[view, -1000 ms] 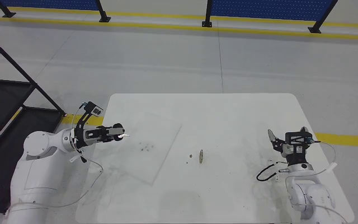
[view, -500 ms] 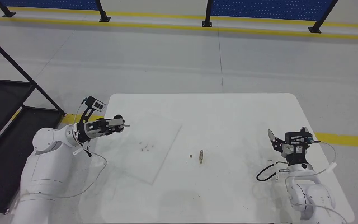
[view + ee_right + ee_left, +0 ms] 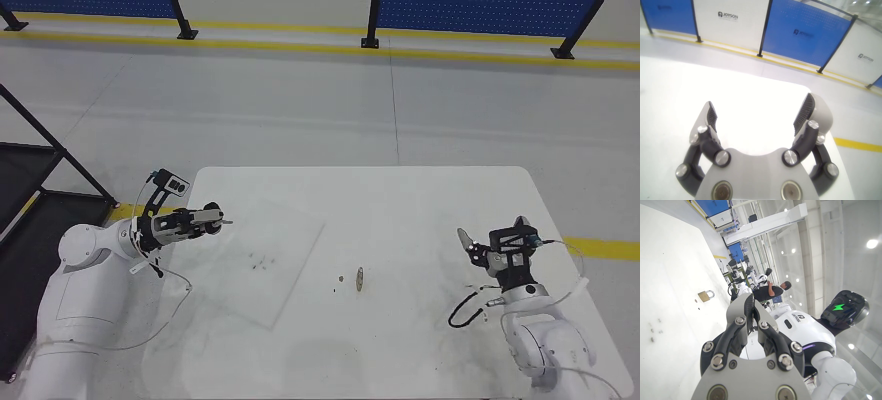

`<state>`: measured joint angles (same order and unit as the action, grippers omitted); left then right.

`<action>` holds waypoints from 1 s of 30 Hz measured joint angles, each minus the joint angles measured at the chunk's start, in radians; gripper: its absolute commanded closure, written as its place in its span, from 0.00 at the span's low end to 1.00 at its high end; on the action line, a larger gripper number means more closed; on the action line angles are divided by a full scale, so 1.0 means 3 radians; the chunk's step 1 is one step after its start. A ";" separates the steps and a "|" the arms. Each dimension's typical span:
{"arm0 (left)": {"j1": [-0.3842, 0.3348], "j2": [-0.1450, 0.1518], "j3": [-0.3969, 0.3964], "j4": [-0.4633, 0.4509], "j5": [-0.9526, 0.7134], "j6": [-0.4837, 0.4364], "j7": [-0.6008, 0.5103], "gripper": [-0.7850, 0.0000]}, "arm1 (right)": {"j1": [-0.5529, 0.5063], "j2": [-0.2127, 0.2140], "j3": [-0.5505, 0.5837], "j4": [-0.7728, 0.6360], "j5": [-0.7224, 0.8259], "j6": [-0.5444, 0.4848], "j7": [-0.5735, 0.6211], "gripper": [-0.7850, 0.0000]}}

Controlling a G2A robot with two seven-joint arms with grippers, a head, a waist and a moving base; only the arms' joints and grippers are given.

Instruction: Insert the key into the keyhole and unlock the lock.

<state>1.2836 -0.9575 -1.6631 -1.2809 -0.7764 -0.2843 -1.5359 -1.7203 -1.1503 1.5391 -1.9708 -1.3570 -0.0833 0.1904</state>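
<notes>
1 brass padlock (image 3: pixel 705 296), 1 white table (image 3: pixel 430 220), 1 clear sheet (image 3: pixel 265 295), 1 left pincer (image 3: pixel 752 299), 1 right pincer (image 3: pixel 761 106)

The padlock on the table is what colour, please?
Padlock: brass body, silver shackle; best in left wrist view.
</notes>
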 measured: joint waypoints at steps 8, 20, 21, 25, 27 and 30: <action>0.0000 0.0000 0.0000 0.0000 0.0000 0.0000 0.0000 1.00 | 0.0221 -0.0021 -0.0457 -0.0571 0.0086 -0.0223 0.1189 0.00; 0.0000 0.0000 0.0000 0.0000 0.0000 0.0000 0.0000 1.00 | 0.0824 -0.0132 -0.1353 -0.0967 0.0460 0.0314 0.2918 0.00; 0.0000 0.0000 0.0000 0.0000 0.0000 0.0000 0.0000 1.00 | 0.0900 -0.0146 -0.1435 -0.0935 0.0426 0.0402 0.3047 0.00; 0.0000 0.0000 0.0000 0.0000 0.0000 0.0000 0.0000 1.00 | 0.1125 -0.0198 -0.1642 -0.0826 0.0272 0.0711 0.3244 0.00; 0.0000 0.0000 0.0000 0.0000 0.0000 0.0000 0.0000 1.00 | 0.1177 -0.0222 -0.1685 -0.0811 0.0314 0.0927 0.3172 0.00; 0.0000 0.0000 0.0000 0.0000 0.0000 0.0000 0.0000 1.00 | 0.1174 -0.0223 -0.1683 -0.0814 0.0351 0.0913 0.3171 0.00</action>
<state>1.2836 -0.9575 -1.6631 -1.2809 -0.7764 -0.2843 -1.5359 -1.3681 -1.2172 1.0340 -2.2150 -1.2516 0.1907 1.1417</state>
